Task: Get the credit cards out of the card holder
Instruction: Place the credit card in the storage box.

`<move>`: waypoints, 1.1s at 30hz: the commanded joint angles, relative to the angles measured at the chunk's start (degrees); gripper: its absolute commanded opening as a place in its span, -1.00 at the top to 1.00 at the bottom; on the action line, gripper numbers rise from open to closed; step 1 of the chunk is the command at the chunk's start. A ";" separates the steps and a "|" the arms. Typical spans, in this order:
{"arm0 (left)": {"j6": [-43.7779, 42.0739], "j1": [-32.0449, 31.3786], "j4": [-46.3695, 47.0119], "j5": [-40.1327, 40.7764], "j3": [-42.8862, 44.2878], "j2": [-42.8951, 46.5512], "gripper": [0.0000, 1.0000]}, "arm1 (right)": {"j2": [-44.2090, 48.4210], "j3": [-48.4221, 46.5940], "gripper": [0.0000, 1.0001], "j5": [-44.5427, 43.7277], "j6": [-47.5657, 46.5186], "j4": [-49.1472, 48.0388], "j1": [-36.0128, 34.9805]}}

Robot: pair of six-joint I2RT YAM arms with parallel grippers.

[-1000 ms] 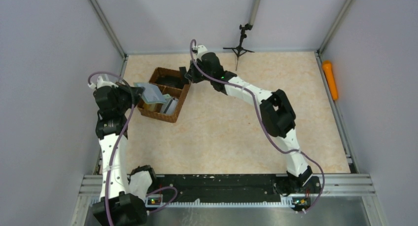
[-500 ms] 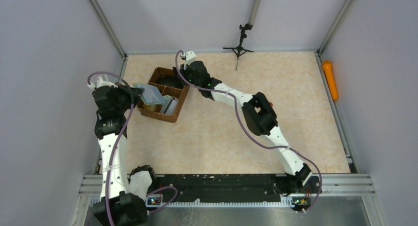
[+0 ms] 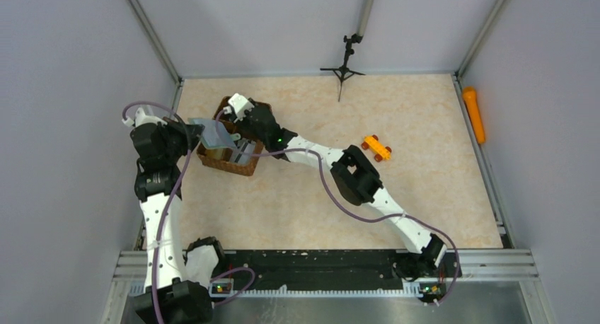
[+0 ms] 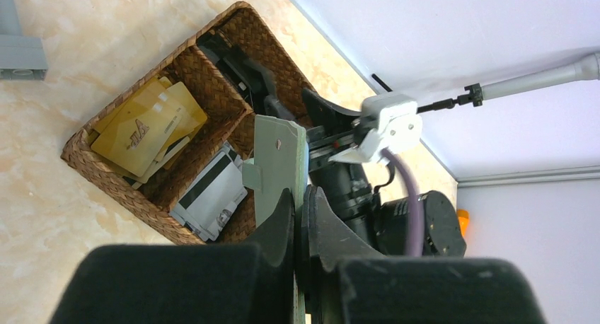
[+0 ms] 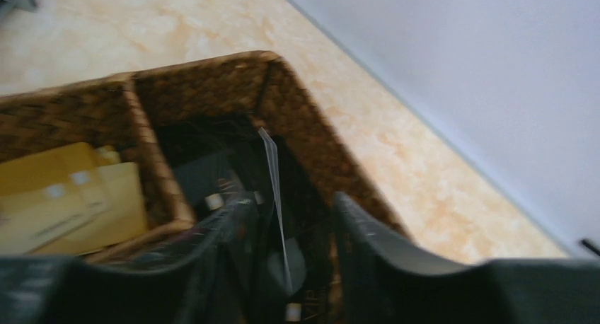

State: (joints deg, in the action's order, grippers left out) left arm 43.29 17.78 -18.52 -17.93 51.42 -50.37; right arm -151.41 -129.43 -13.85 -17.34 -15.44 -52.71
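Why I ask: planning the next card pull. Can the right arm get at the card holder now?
Probably yes. The left tool holds the card holder up over the wicker tray, close beside the open right tool, and nothing shows between them.

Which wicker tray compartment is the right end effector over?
The right end effector is over the dark compartment of the wicker tray, where a thin card stands on edge, not those holding yellow cards or the white striped card.
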 commanded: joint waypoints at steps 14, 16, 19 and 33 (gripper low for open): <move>-1.26 0.41 0.53 -0.51 3.14 2.23 1.00 | 11.50 3.29 -0.25 -7.61 9.77 10.97 -0.04; -1.22 0.41 0.42 -0.76 3.25 2.41 1.00 | 12.88 3.50 -0.30 -7.67 14.00 17.18 -0.08; -1.09 0.41 0.34 -1.17 3.34 2.80 1.00 | 15.55 5.68 -0.36 -7.21 20.63 22.85 -0.14; -0.50 0.40 -0.36 -5.25 3.12 4.79 1.00 | 17.64 10.32 -0.50 -0.46 30.88 33.19 -1.90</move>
State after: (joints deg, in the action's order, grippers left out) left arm 42.89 17.87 -20.73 -20.56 52.07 -47.20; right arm -132.94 -114.43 -14.63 9.82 12.45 -53.12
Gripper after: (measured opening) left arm 0.026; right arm 0.745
